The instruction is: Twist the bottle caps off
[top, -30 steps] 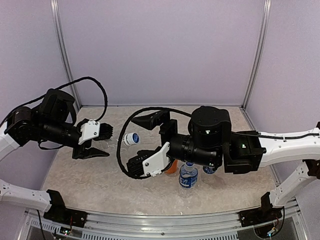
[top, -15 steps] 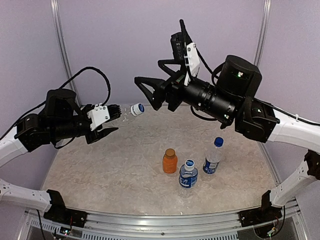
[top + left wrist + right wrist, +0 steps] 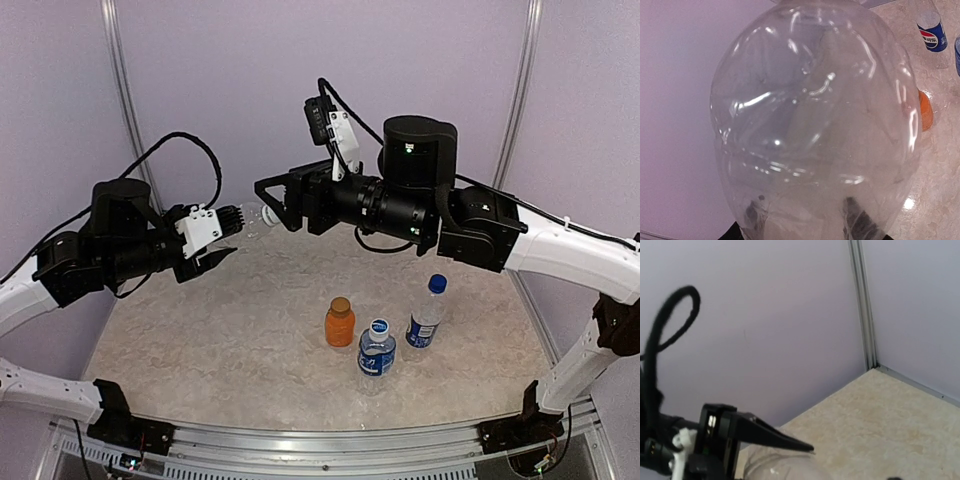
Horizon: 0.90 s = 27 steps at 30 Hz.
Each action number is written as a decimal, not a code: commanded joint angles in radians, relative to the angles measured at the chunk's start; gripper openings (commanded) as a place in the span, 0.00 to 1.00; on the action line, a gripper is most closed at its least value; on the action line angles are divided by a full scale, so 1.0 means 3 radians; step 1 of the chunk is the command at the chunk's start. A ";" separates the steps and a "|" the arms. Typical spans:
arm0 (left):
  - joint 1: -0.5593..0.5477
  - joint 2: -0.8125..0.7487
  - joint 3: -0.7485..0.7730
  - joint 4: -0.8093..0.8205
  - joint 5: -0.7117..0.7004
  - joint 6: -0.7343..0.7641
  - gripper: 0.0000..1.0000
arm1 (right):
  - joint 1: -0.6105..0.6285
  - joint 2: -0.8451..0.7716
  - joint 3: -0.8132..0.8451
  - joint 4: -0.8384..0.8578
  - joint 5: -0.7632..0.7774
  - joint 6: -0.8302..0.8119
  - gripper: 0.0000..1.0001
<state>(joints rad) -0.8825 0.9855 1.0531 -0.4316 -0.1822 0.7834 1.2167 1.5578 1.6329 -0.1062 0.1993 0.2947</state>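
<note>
On the marbled bench stood an orange bottle, a blue-labelled bottle just beside it, and a blue-capped bottle.

3 capped bottles upright; clear bottle horizontal, midair

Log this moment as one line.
left end effector: shut on clear bottle, airborne | right end effector: at its cap, grip unclear | orange bottle, labelled bottles: upright, capped

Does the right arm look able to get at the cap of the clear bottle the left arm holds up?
Probably yes. The left gripper holds the clear bottle in the air, its cap pointing at the right gripper, whose open jaws seem to stand on either side of it, with nothing between.
</note>
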 commanded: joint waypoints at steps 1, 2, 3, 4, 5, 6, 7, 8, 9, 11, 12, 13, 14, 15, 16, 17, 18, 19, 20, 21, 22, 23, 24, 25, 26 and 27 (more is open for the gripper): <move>-0.0024 -0.0048 -0.0038 0.0094 0.0016 0.0026 0.50 | -0.0066 -0.0028 -0.0185 -0.0063 -0.0109 0.0256 0.69; -0.0024 -0.0048 -0.0038 0.0093 0.0014 0.0027 0.50 | -0.0083 -0.0035 -0.0226 -0.0048 -0.0132 0.0288 0.68; -0.0027 -0.0048 -0.0038 0.0091 0.0014 0.0031 0.50 | -0.0105 -0.0041 -0.0254 -0.0050 -0.0150 0.0318 0.67; -0.0024 -0.0048 -0.0038 0.0090 0.0013 0.0036 0.50 | -0.0117 -0.0038 -0.0273 -0.0058 -0.0164 0.0345 0.67; -0.0028 -0.0048 -0.0036 0.0089 0.0014 0.0041 0.50 | -0.0133 -0.0032 -0.0291 -0.0076 -0.0175 0.0362 0.67; -0.0022 -0.0052 -0.0034 0.0086 0.0014 0.0042 0.50 | -0.0141 -0.0033 -0.0301 -0.0077 -0.0187 0.0374 0.65; -0.0024 -0.0049 -0.0033 0.0083 0.0019 0.0043 0.50 | -0.0147 -0.0033 -0.0311 -0.0073 -0.0196 0.0377 0.63; -0.0024 -0.0049 -0.0031 0.0084 0.0022 0.0043 0.50 | -0.0149 -0.0031 -0.0322 -0.0063 -0.0210 0.0378 0.59; -0.0024 -0.0048 -0.0033 0.0079 0.0023 0.0050 0.50 | -0.0149 -0.0033 -0.0329 -0.0050 -0.0225 0.0378 0.55; -0.0024 -0.0044 -0.0033 0.0076 0.0027 0.0055 0.50 | -0.0153 -0.0025 -0.0320 -0.0040 -0.0252 0.0375 0.47; -0.0025 -0.0043 -0.0033 0.0078 0.0030 0.0058 0.50 | -0.0154 -0.0017 -0.0313 -0.0036 -0.0277 0.0366 0.44; -0.0024 -0.0043 -0.0033 0.0079 0.0033 0.0063 0.50 | -0.0158 -0.0011 -0.0310 -0.0027 -0.0308 0.0360 0.40; -0.0025 -0.0039 -0.0033 0.0080 0.0032 0.0067 0.50 | -0.0159 0.0003 -0.0302 -0.0028 -0.0351 0.0361 0.38; -0.0025 -0.0038 -0.0033 0.0083 0.0035 0.0070 0.50 | -0.0162 0.0018 -0.0285 -0.0050 -0.0387 0.0367 0.38; -0.0027 -0.0042 -0.0033 0.0088 0.0035 0.0073 0.50 | -0.0167 0.0041 -0.0266 -0.0074 -0.0410 0.0378 0.39; -0.0024 -0.0039 -0.0033 0.0095 0.0032 0.0073 0.50 | -0.0169 0.0053 -0.0251 -0.0092 -0.0440 0.0389 0.40; -0.0028 -0.0038 -0.0033 0.0102 0.0027 0.0073 0.50 | -0.0167 0.0062 -0.0248 -0.0103 -0.0471 0.0399 0.40; -0.0024 -0.0038 -0.0033 0.0101 0.0020 0.0073 0.50 | -0.0172 0.0059 -0.0252 -0.0106 -0.0482 0.0412 0.40; -0.0026 -0.0038 -0.0033 0.0108 0.0012 0.0073 0.50 | -0.0174 0.0054 -0.0261 -0.0102 -0.0488 0.0419 0.39; -0.0024 -0.0038 -0.0033 0.0109 0.0008 0.0073 0.50 | -0.0175 0.0047 -0.0274 -0.0102 -0.0492 0.0430 0.37; -0.0024 -0.0038 -0.0034 0.0111 0.0009 0.0073 0.49 | -0.0175 0.0041 -0.0285 -0.0098 -0.0496 0.0434 0.34; -0.0021 -0.0038 -0.0038 0.0114 0.0009 0.0073 0.49 | -0.0175 0.0035 -0.0293 -0.0085 -0.0510 0.0434 0.29; -0.0021 -0.0038 -0.0038 0.0112 0.0011 0.0076 0.49 | -0.0173 0.0036 -0.0291 -0.0080 -0.0522 0.0434 0.24; -0.0024 -0.0038 -0.0038 0.0113 0.0016 0.0081 0.49 | -0.0175 0.0041 -0.0280 -0.0073 -0.0545 0.0428 0.17; -0.0024 -0.0034 -0.0038 0.0109 0.0023 0.0088 0.49 | -0.0175 0.0052 -0.0269 -0.0074 -0.0578 0.0416 0.11; -0.0024 -0.0033 -0.0034 0.0106 0.0027 0.0089 0.49 | -0.0172 0.0069 -0.0247 -0.0086 -0.0617 0.0403 0.06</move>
<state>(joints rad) -0.8829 0.9813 1.0531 -0.4263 -0.1841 0.7986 1.1717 1.5597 1.5471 -0.1143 0.0528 0.4194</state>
